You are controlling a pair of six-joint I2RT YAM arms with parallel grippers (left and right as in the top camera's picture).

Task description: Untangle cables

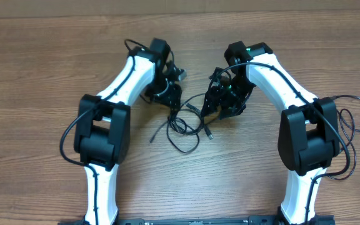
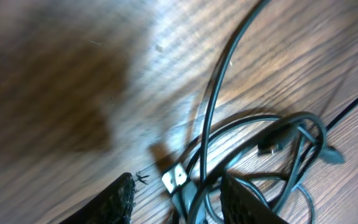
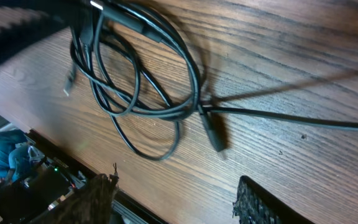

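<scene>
Left arm (image 1: 102, 134) and right arm (image 1: 308, 134) come up from the near desk (image 1: 42, 75) edge, one on each side of the cables (image 1: 180, 124) and well apart from them down there. The cables are a loose black tangle of loops mid-desk, between the arms. The left fingers (image 1: 167, 97) are at the tangle's far-left end. In the left wrist view the left fingers (image 2: 114, 202) are spread apart and clamp nothing, though several strands of the cables (image 2: 205, 124) run through the gap, along with a light-faced plug (image 2: 174, 179). A second plug (image 2: 269, 146) sits farther into the tangle. The right fingers (image 1: 224, 103) are just beside the tangle's far-right side. In the right wrist view the right fingers (image 3: 263, 205) are also released, with bare desk between them. The cables (image 3: 197, 106) lie beyond, not touching the fingers, with a dark plug (image 3: 215, 134) on the side nearest them and one strand running straight off from the knot.
</scene>
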